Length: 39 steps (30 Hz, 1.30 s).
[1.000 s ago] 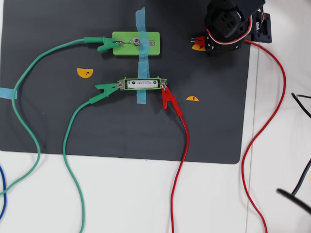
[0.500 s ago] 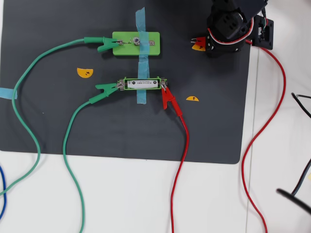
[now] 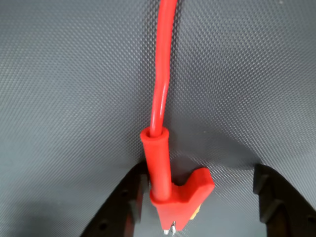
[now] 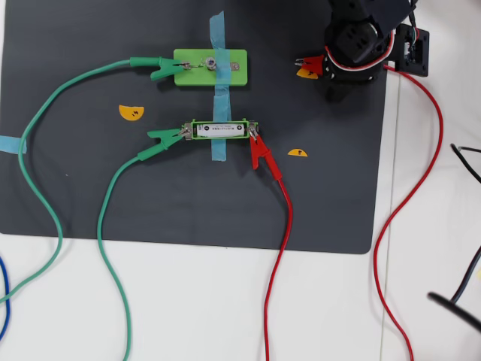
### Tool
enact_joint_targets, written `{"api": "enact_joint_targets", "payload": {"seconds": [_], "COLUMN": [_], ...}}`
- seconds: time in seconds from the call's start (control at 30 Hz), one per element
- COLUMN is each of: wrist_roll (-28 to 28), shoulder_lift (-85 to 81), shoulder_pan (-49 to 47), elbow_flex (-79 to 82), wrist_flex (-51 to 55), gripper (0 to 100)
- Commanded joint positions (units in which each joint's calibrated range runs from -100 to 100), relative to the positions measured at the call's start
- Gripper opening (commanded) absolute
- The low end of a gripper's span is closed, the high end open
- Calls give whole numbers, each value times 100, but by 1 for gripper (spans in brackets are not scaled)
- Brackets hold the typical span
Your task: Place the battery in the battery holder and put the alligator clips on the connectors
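Observation:
In the overhead view the battery (image 4: 220,130) lies inside the battery holder (image 4: 221,121), which is taped to the dark mat. A green alligator clip (image 4: 166,136) bites the connector at its left end. A red alligator clip (image 4: 260,153) bites the connector (image 4: 253,134) at its right end. Another green clip (image 4: 158,68) is on the wider green block (image 4: 211,75). At the top right, my gripper (image 4: 316,66) straddles a second red clip (image 4: 309,63). In the wrist view this red clip (image 3: 170,192) sits against the left finger (image 3: 123,207). The right finger (image 3: 276,202) stands apart from it, so the gripper (image 3: 200,173) is open.
Yellow half-disc markers (image 4: 131,112) (image 4: 297,153) lie on the mat (image 4: 90,188). Green wires (image 4: 45,195) trail off to the left and bottom. Red wires (image 4: 282,248) (image 4: 421,150) run down the middle and along the mat's right edge. Blue tape (image 4: 217,37) crosses both green pieces.
The arm has shifted a little to the right at the top of the overhead view. The red clip at its tip stayed in place. Nothing else moved.

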Motion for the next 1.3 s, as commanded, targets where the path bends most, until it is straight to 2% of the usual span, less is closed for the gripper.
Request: {"api": "enact_joint_targets", "payload": {"seconds": [0.0, 0.47, 0.63, 0.73, 1.27], "wrist_roll": [-16, -16, -16, -16, -16], "shoulder_lift": [-43, -43, -43, -43, -43], "shoulder_pan": [114, 286, 296, 296, 367], "elbow_flex": [-128, -110, -110, -110, -110], "wrist_flex": [-8, 1, 1, 1, 9], "gripper": [22, 22, 12, 10, 9]}}
